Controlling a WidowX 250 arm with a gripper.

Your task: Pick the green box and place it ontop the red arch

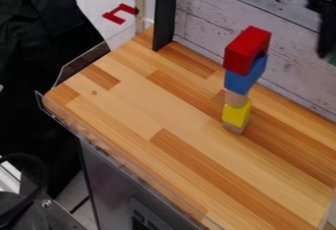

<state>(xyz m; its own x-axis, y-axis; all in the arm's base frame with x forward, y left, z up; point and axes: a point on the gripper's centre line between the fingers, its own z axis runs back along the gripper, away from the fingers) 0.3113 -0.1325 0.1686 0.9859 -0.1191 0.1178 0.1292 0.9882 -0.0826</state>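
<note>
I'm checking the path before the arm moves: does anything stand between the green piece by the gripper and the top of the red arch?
Nothing visible stands between the green piece by the gripper and the red arch; the plank wall seems to lie behind that gap.

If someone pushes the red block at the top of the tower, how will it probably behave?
The red block looks stiff, with straight edges, so it should not bend. It would likely tip or fall easily, being high on a slim stack. The blue block under it, on a narrow wooden piece, may well fall too.
</note>
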